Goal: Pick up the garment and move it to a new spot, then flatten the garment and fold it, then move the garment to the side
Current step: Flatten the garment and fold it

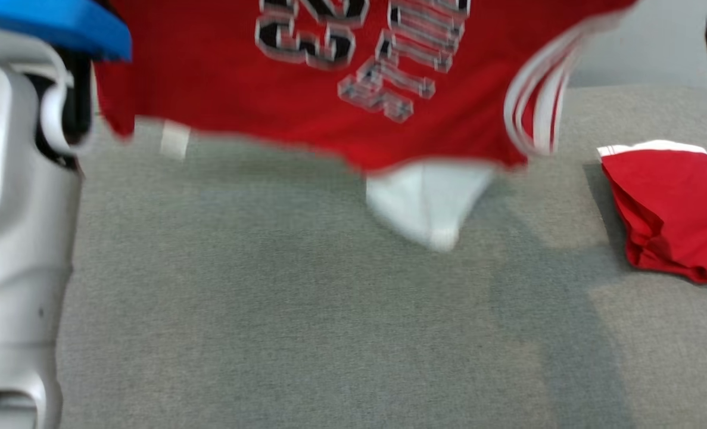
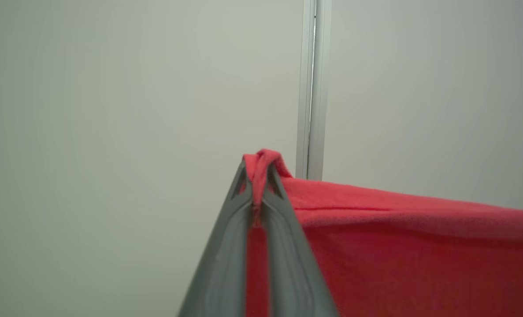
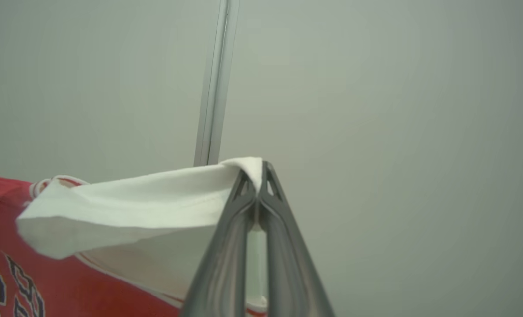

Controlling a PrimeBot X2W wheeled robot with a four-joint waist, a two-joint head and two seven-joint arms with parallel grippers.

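Both grippers are clamped on the jersey (image 1: 240,77): your left gripper (image 2: 257,171) pinches a red hem corner, your right gripper (image 3: 255,172) pinches a white edge. The jersey hangs stretched in the air above the grey surface (image 1: 270,310), its lowest white flap over the middle. Hold the top edge taut and level, and lower it towards the open middle so the flap lands first and the cloth lays flat. Count: one jersey held, one folded red garment (image 1: 669,208) at the right edge, two grippers.
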